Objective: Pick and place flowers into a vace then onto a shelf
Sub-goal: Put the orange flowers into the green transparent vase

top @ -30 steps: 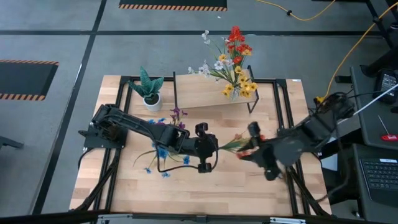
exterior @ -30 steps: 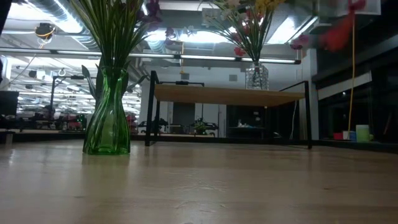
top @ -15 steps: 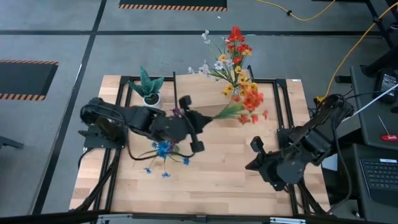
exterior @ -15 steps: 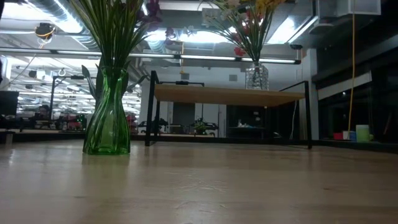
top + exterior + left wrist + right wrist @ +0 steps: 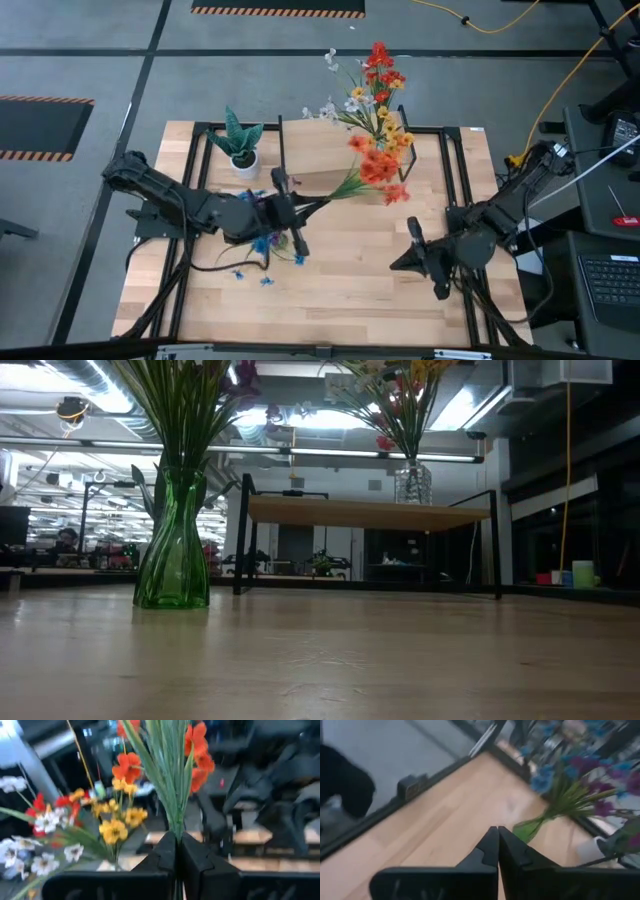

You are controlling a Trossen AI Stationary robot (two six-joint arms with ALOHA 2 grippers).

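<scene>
I note my left gripper (image 5: 283,205) clamping an orange-blossomed green-stemmed sprig (image 5: 375,165) above the light-wood black-legged shelf (image 5: 320,150), beside a green glass vase (image 5: 172,540), my right gripper (image 5: 420,258) closed, empty.

A green glass vase (image 5: 172,540) of flowers, a small white pot with a spiky green plant (image 5: 240,145) and a light-wood shelf on black legs (image 5: 340,160) are carried by the pale wooden tabletop (image 5: 350,290). A clear glass vase (image 5: 411,484) is seen on the shelf.

orange sprig (image 5: 378,168) now in left gripper (image 5: 285,210)
</scene>
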